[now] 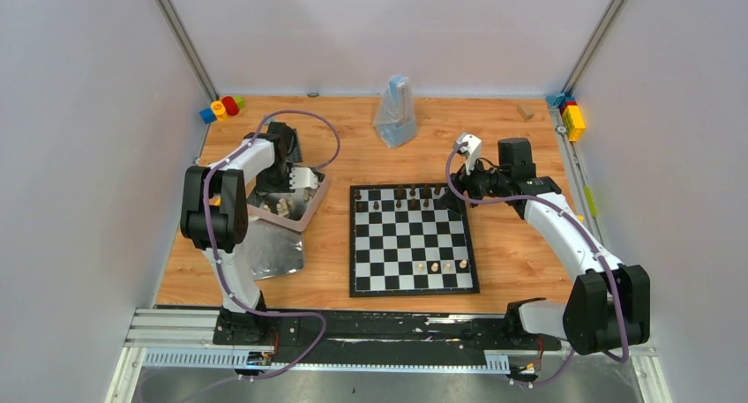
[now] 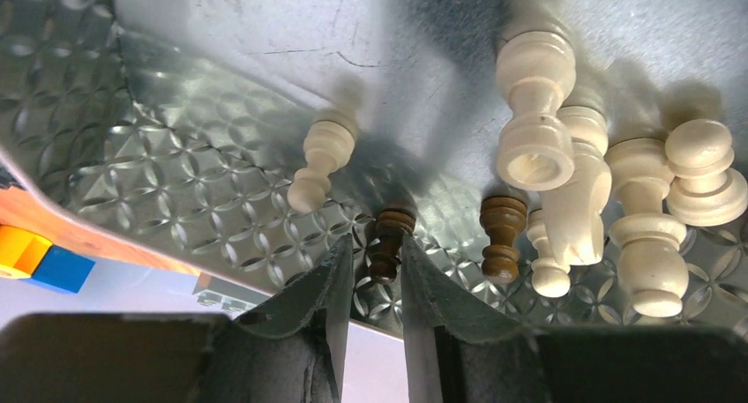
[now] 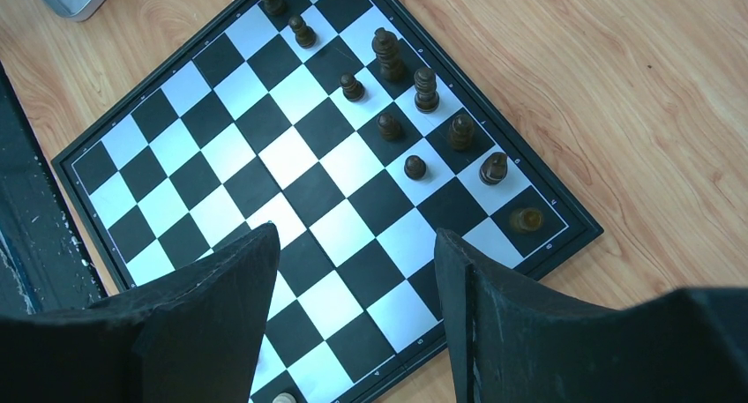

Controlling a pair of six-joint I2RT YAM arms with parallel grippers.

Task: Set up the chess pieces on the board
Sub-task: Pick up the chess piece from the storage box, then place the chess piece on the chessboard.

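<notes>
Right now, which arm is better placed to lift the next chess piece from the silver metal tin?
Left: the left gripper is inside the silver tin, fingers either side of a dark brown piece; the right gripper hangs open over the black-and-white chessboard.

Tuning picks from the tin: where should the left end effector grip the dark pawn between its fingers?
Probably at the narrow stem, from above: the dark pawn lies on its side, lengthways in the left end effector's gap, with bare tin either side.
</notes>
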